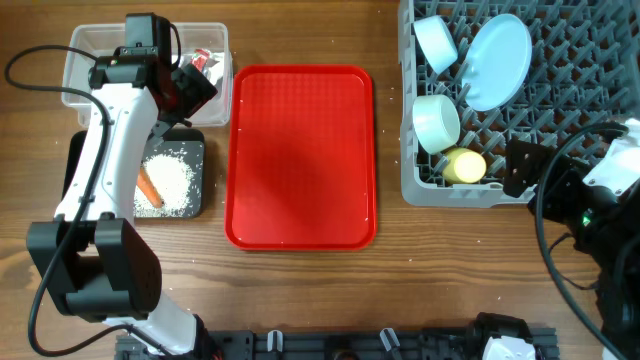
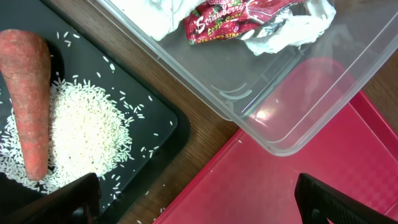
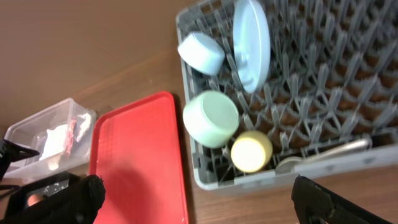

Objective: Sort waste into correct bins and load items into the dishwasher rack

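The clear tub [image 1: 85, 70] at the far left holds a red-and-white wrapper [image 2: 233, 18] and crumpled white tissue [image 2: 280, 34]. The black tray [image 1: 195, 200] below it holds white rice [image 2: 87, 130] and an orange carrot piece [image 2: 28, 99]. The grey rack [image 1: 580, 110] at the right holds the light-blue plate [image 1: 500, 60], two pale bowls [image 1: 436, 42] [image 1: 435, 122], the yellow cup [image 1: 464, 166] and a white spoon [image 3: 323, 155]. My left gripper [image 2: 199, 202] is open and empty above the tub's corner. My right gripper [image 3: 199, 199] is open and empty near the rack's front.
A large flat red tray [image 1: 300, 155] lies in the middle between the bins and the rack. A few stray rice grains lie on the wood by the black tray. Black cables run along my left and right arms.
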{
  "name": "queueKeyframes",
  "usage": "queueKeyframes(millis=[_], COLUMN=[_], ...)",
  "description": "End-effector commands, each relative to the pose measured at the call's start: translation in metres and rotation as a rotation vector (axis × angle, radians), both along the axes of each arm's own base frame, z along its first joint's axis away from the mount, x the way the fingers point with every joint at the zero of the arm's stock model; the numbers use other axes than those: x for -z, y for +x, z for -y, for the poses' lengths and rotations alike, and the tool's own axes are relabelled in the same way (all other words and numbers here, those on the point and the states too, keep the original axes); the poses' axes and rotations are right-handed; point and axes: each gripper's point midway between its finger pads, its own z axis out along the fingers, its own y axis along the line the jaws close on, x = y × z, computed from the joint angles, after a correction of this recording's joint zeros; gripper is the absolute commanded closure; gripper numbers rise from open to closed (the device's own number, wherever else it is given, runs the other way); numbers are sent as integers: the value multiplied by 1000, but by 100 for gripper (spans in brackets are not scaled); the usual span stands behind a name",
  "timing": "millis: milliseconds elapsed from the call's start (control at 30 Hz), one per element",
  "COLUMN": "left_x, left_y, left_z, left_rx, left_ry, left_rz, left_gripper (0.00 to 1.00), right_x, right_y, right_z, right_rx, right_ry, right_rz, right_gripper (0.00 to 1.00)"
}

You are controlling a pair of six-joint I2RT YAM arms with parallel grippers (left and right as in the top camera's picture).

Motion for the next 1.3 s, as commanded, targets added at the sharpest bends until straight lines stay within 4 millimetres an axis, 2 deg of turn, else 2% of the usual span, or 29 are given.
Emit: queueKeyframes(millis=[0,67,133,200,333,367,433,700,833,1267], left_x=[-4,-4,-4,-4,-4,-4,-4,-4,-4,-4], left_y=[2,2,2,2,2,2,2,2,2,2], left_z=[-2,-2,-2,-2,-2,-2,-2,-2,-2,-2], left_rx=[-17,-17,-17,-17,-17,-17,-17,-17,-17,-17], left_ry=[8,9,9,8,9,8,8,9,8,9], left_rz=[12,12,13,12,12,12,12,13,13,12], left_gripper=[0,0,0,0,0,0,0,0,0,0], right_x=[-17,-15,-8,17,82,105,130,179,168,171], right_y=[11,28,40,45,33,27,20,14,11,11], right_z=[-1,-12,-18,-24,-30,-26,-27,-25,-25,-25], right_rx=[-116,-255,-305,-291,-206,-146,-113,-99,-96,-97], right_ry=[-168,-270,-332,-314,-196,-151,-126,-146,-150,-150], right_rz=[117,203,331,445,553,560,582,583,631,621], right_gripper=[0,0,0,0,0,0,0,0,0,0])
